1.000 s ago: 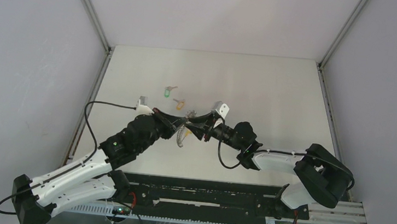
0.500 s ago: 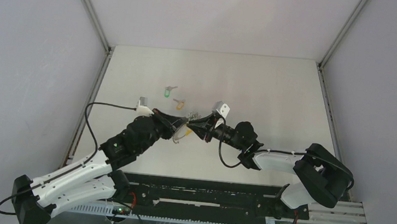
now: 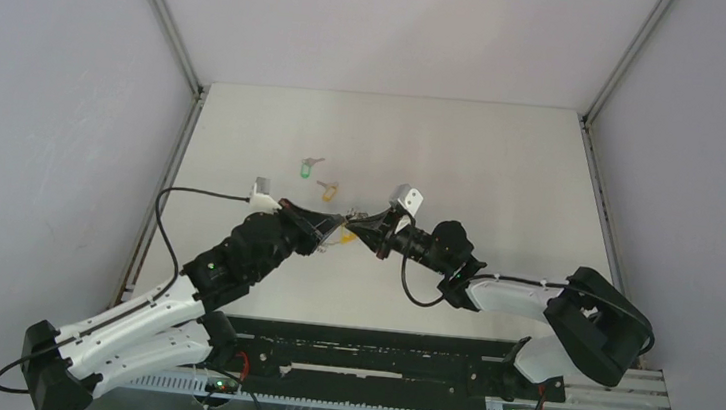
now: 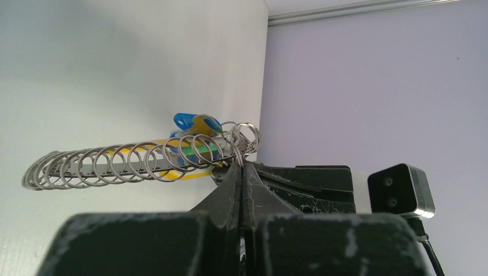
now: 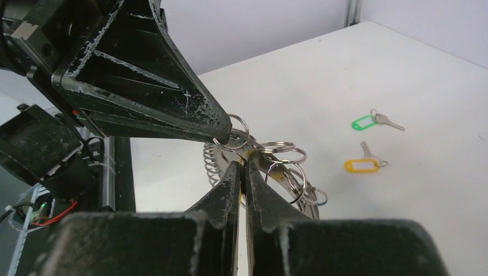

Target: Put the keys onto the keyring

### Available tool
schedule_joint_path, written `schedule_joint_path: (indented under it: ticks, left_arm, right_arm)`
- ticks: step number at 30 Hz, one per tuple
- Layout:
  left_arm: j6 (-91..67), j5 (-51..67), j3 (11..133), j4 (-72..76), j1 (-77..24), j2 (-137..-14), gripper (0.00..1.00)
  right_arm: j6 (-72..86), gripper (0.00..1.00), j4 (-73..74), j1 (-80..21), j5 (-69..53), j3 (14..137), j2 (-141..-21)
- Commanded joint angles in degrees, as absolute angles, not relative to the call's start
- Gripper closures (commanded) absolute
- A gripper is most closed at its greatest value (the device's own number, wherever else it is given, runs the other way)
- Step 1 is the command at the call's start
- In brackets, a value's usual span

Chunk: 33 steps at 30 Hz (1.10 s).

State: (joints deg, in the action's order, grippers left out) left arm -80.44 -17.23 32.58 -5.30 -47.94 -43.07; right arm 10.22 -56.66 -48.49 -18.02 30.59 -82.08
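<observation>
Left gripper, right gripper tip to tip, both pinched tight on keyring. Green-tag key, orange-tag key on table, just beyond.

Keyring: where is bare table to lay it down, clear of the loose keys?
Free: the table right of the right claw out to the right rail, and the strip from the keyring back to the near edge. Crowded: just beyond the left claw, where the green key and orange key lie.

You: right gripper pinched onto keyring | left gripper clamps it too | green-tagged key lies farther than orange-tagged key on table
</observation>
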Motion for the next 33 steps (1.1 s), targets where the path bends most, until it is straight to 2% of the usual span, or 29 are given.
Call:
schedule_joint_path:
  ticks: [1,12,18,22,25,30,33]
  left_arm:
    - [-81.4,-16.3,33.1,-3.8,-48.0,-41.5,1.0]
    - [-83.7,-12.4,33.8,-4.1,-48.0,-43.6,1.0]
    - [-85.3,-11.3,32.7,-3.1,-47.9,-44.3,1.0]
    - [-86.3,-10.3,32.0,-2.7,-47.6,-44.8,1.0]
    - [-86.8,-9.9,31.2,-2.2,-47.0,-44.5,1.0]
    - [-86.8,-8.9,30.2,-2.0,-45.4,-44.0,1.0]
    - [-86.7,-8.7,30.0,-2.0,-45.1,-43.6,1.0]
  right_arm:
    - [6.2,1.0,-52.8,-49.3,-12.5,30.7,-79.7]
    - [-4.1,1.0,-45.4,-56.0,4.5,33.2,-79.2]
    - [-7.1,1.0,-47.0,-58.8,10.9,33.8,-79.2]
    - [-8.1,1.0,-45.9,-58.7,8.4,33.9,-78.9]
    - [-9.5,1.0,-44.1,-57.4,1.3,33.1,-77.2]
    - [-14.3,0.8,-44.1,-54.5,-10.4,28.6,-71.5]
    - [-16.1,0.74,-43.0,-51.6,-18.4,27.4,-69.0]
